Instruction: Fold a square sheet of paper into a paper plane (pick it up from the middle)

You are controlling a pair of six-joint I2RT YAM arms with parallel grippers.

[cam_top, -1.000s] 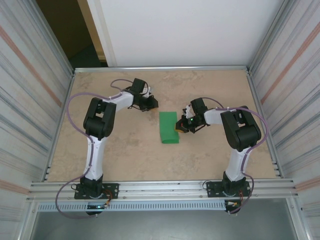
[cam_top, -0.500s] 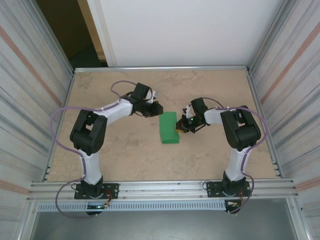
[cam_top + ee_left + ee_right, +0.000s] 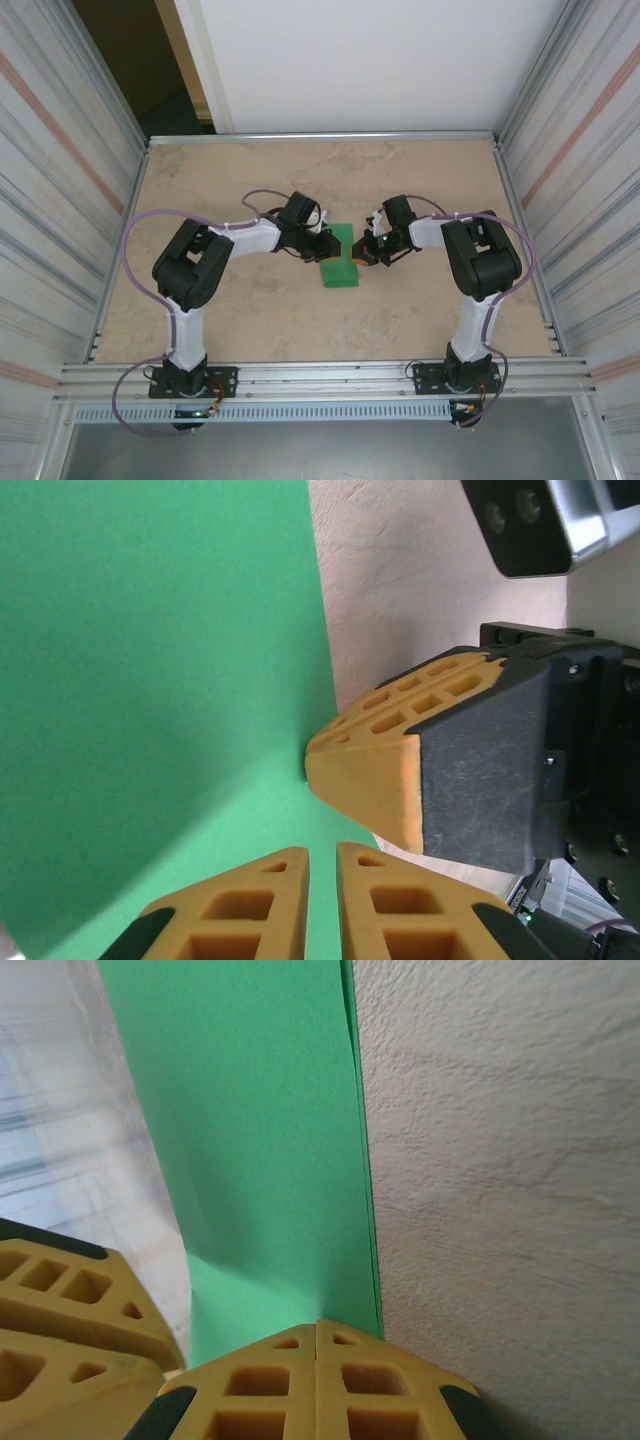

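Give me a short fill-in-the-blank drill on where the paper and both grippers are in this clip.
1. The folded paper is coloured ____.
2. The right gripper presses on the paper's ____ edge.
3. The left gripper has its fingers nearly ____, over the paper.
4. The paper lies on the ____.

Missing words: green; right; shut; table

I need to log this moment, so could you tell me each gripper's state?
Left gripper: nearly shut, over the green paper.
Right gripper: shut, tips on the paper's edge.
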